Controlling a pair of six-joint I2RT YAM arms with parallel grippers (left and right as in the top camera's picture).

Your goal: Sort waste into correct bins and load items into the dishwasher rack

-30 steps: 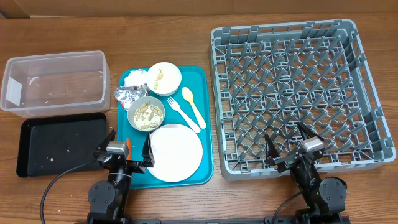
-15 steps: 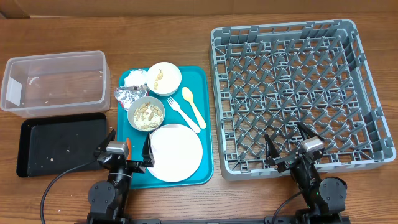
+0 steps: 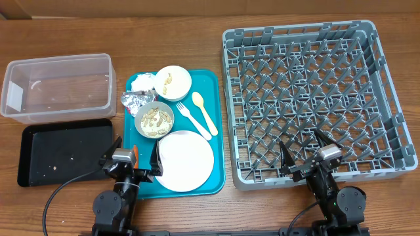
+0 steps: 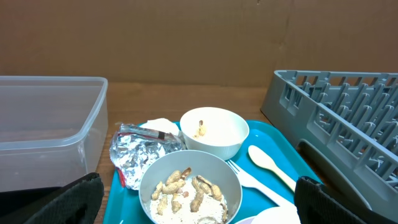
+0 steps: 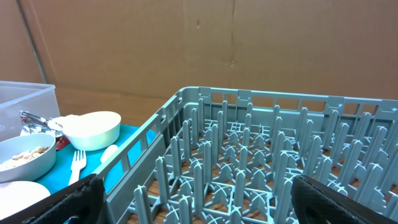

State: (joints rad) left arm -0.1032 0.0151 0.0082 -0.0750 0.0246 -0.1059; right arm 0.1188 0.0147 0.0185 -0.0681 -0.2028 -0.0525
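Left gripper (image 3: 136,151) sits at the near edge of the table, jaws spread wide and empty, facing the teal tray (image 3: 216,98). Right gripper (image 3: 303,147) has jaws just as wide and empty, at the near wall of the grey rack (image 3: 296,30).

Nothing has moved in the last second; both arms are idle.

On the teal tray lie the plate (image 3: 186,160), a bowl of food scraps (image 3: 154,119), a second bowl (image 3: 173,82), fork (image 3: 193,120), spoon (image 3: 205,113), foil wrapper (image 3: 134,101) and napkin (image 3: 141,82). The clear tub (image 3: 59,60) and black tray (image 3: 65,154) sit to the left. The rack holds nothing, so sorting seems not yet begun.
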